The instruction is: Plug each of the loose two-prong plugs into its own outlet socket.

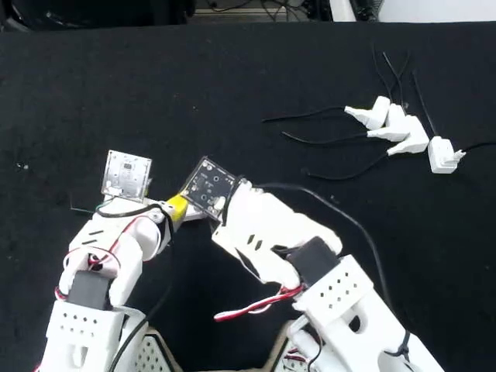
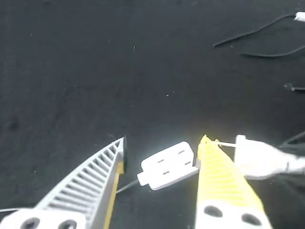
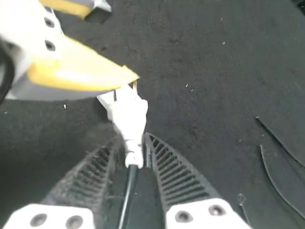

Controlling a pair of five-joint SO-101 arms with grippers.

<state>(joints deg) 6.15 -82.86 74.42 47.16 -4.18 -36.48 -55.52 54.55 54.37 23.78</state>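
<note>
Print: a square board on each wrist carries small marks, too fine to read. The socket face shows two pairs of slots; any lettering on it cannot be made out.

Left arm: low over the black table, with the left gripper straddling the socket. Fingers apart. The yellow finger touches one end of the socket. The white finger stands clear of the other end, where a thin wire runs out past it.

Right arm: bent in beside the left, wrists nearly meeting above the socket. The right gripper is clamped on the neck of a white plug, with a black cord trailing back between the fingers. The plug sits just beside the socket, on the outer side of the yellow finger. Its prongs are at that finger's tip, not in a slot.

Others: three loose plugs are bunched well apart from the socket, to its right and farther from the arms. Their thin cords trail back toward the socket side. A white block lies just beyond them, farther still from the socket.
</note>
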